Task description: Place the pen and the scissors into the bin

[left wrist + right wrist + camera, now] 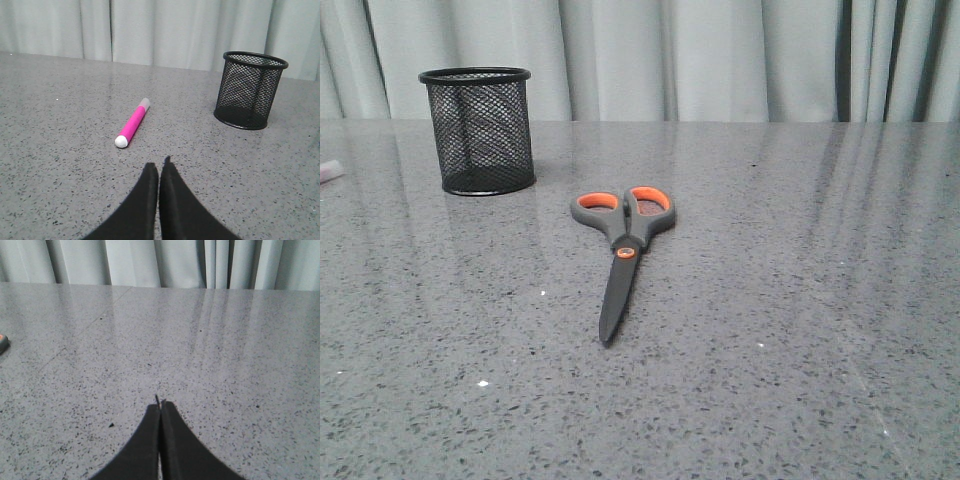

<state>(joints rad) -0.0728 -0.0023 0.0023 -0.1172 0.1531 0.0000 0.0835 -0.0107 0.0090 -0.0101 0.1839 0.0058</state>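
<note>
Our left pincer [159, 167], pressed together and holding nothing, faces the pen [132, 123], which lies flat just ahead, long axis running away from us, cup [249, 91] beyond to one side. Our right pincer [160, 405] is likewise closed; the scissors [623, 250] lie mid-table, blades toward us.

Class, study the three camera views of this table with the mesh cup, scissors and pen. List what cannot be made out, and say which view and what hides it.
1. The pen: the front view shows only a pale sliver at its left edge.
2. The scissors: cut off by the right wrist view's edge; only a handle tip shows.
3. Inside of the bin: the front view looks through dark mesh, so its floor is unclear.
4. Both arms: outside the front view.
</note>
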